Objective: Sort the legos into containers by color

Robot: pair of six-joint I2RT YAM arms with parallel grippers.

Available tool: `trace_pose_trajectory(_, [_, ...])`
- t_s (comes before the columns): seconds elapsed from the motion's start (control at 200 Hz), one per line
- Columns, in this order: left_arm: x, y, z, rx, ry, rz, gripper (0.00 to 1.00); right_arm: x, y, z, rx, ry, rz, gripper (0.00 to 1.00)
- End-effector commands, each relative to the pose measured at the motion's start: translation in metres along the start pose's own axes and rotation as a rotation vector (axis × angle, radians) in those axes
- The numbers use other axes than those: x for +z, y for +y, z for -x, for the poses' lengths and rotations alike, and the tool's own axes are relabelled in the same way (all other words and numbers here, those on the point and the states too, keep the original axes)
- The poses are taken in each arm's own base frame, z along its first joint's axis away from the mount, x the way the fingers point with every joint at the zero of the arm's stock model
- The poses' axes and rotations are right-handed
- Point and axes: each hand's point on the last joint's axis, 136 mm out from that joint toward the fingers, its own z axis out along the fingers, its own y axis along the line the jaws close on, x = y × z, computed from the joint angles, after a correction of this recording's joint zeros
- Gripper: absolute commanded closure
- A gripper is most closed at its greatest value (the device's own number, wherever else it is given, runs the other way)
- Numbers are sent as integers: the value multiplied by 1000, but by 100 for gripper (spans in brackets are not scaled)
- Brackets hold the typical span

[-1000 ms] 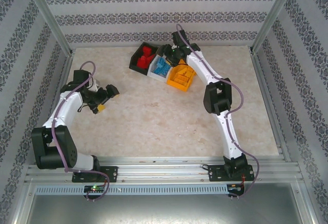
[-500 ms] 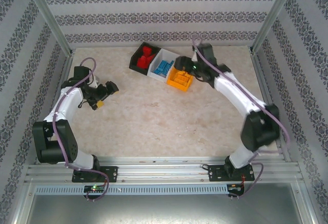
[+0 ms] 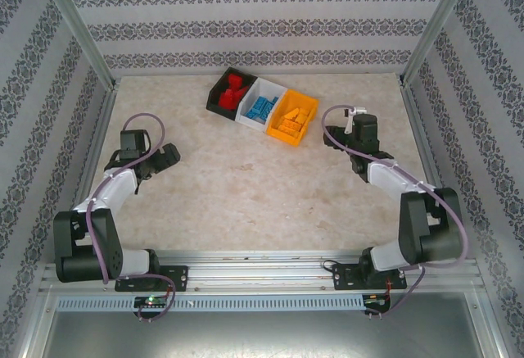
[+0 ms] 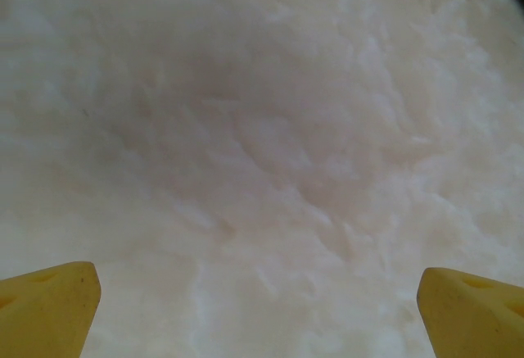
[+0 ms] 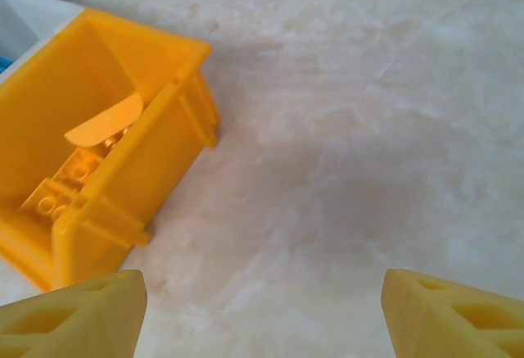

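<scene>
Left fingers [image 4: 49, 305] spread fully over the bench [image 4: 262, 129], holding nothing; right fingers [image 5: 74, 313] stand wide apart, empty, near the orange bin [image 5: 139, 174] of orange bricks [image 5: 61, 182].

**brickfan:** Can anybody count the legos [image 3: 262, 109] from overhead? To me they're just red, blue and orange blobs, way too small to pick apart.

**armwatcher:** Same, no count here. The right wrist cam isn't much better. The orange bin [image 5: 143, 174] gets chopped by the left edge, and its wall hides most of the orange legos [image 5: 74, 169] inside. The white bin [image 5: 29, 10] is a sliver in the corner. On the right gripper [image 5: 262, 292] the yellow fingers [image 5: 458, 313] run off the bottom edge. Same deal on the left gripper [image 4: 258, 292], and the table [image 4: 262, 129] under it is pure blur.
</scene>
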Motion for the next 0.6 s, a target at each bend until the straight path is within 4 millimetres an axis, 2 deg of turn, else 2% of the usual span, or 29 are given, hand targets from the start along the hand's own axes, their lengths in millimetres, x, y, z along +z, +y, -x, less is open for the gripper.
trace_pose_trajectory(0.0, [-13, 6, 49, 126, -215, 64, 0, 10, 5, 35, -83, -127, 17, 24])
trace_pose_trajectory(0.125, [-14, 13, 56, 148, -255, 107, 0, 15, 23, 36, -55, -91, 100, 25])
trace_pose_trajectory(0.215, [-14, 19, 56, 161, -260, 132, 0, 2, 24, 34, -39, -65, 99, 25])
trace_pose_trajectory(0.325, [-15, 24, 55, 169, -256, 151, 0, -30, 10, 24, -54, -17, 32, 25])
trace_pose_trajectory(0.435, [-13, 26, 52, 180, -262, 147, 0, -62, -11, 10, -6, -59, -8, 25])
trace_pose_trajectory(0.51, [-11, 26, 51, 187, -273, 141, 0, -72, -23, 0, 28, -71, -28, 25])
trace_pose_trajectory(0.595, [-8, 27, 51, 187, -298, 135, 0, -68, -22, -5, 29, -76, -9, 25])
